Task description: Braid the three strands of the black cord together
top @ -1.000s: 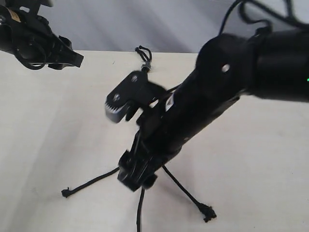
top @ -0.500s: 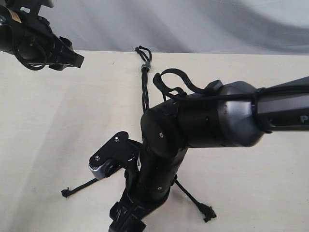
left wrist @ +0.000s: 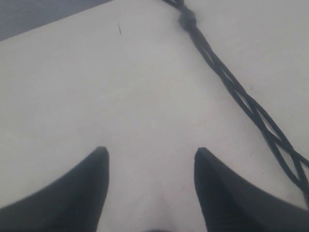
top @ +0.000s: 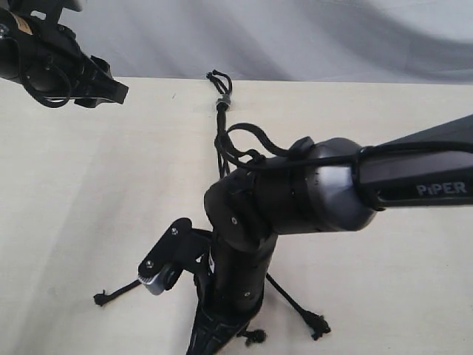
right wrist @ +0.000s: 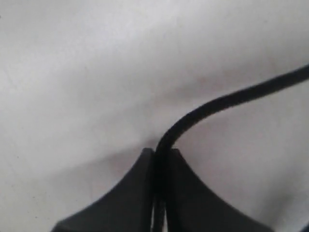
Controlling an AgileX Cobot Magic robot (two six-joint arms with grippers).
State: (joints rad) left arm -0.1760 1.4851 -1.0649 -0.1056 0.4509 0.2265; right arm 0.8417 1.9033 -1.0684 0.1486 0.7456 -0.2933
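Black strand (right wrist: 217, 104) pinched in right gripper (right wrist: 161, 153), wrist view only, exterior blocked

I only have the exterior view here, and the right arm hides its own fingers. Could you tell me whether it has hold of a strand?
Observer: Yes. The right wrist view shows the right gripper shut on a black strand, which bends away across the table.
Operator: Thank you. Is the left gripper carrying anything?
Observer: No. The left gripper is open above bare table, with nothing between its fingers.
Operator: Does its camera see the cord?
Observer: Yes. The crossed-over part of the cord runs from the knot beside that gripper, clear of its fingers.
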